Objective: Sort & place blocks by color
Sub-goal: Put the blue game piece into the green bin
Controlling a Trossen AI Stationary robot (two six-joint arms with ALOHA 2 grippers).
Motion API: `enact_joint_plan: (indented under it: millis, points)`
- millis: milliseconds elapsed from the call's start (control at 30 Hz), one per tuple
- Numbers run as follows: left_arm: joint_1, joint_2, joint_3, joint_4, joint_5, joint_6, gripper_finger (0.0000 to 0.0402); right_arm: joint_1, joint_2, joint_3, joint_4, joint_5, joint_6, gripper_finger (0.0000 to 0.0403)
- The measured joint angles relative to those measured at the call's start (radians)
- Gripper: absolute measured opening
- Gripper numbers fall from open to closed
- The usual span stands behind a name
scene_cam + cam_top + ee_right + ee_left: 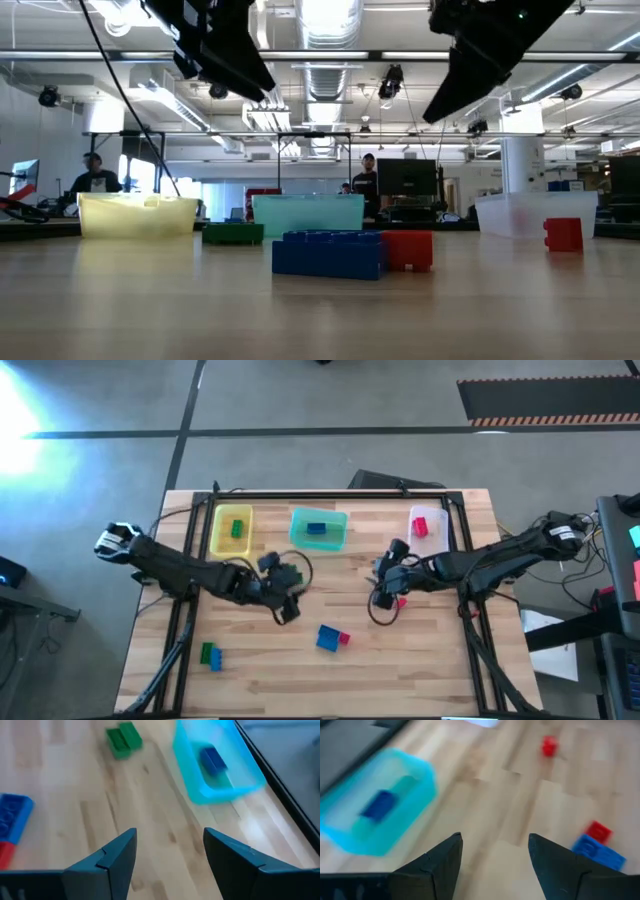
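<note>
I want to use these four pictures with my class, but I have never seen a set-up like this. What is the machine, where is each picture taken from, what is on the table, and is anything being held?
It is a robot with two dark arms at a wooden table, each ending in a two-finger claw. One picture looks straight down, one looks level across the tabletop, and two come from cameras on the wrists.

From above, three bins stand along the far edge: a yellow bin with a green brick in it, a teal bin with a blue brick, and a clear bin with a red brick.

Loose on the table lie a blue brick touching a small red one, a green and blue pair, and a red brick by the right arm.

The left claw and right claw are both open above the table, holding nothing.
</note>
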Motion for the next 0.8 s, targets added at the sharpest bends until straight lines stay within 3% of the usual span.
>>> enact_joint_plan:
  millis: [200, 400, 567, 800]
  points:
    - [-0.04, 0.146, 0.0, 0.146, 0.161, 0.024, 0.0212, 0.04, 0.017, -0.001, 0.112, 0.0, -0.118, 0.0219]
    - [-0.051, 0.311, 0.0, 0.38, 0.253, 0.151, 0.0212, 0.049, 0.014, -0.001, 0.169, -0.002, -0.17, 0.0219]
    - [-0.05, 0.421, 0.0, 0.583, 0.315, 0.222, 0.0212, 0.049, 0.015, -0.001, 0.165, -0.027, -0.17, 0.0219]
    - [-0.046, 0.479, 0.0, 0.629, 0.328, 0.228, 0.0212, 0.049, 0.015, -0.003, 0.168, -0.079, -0.17, 0.0219]
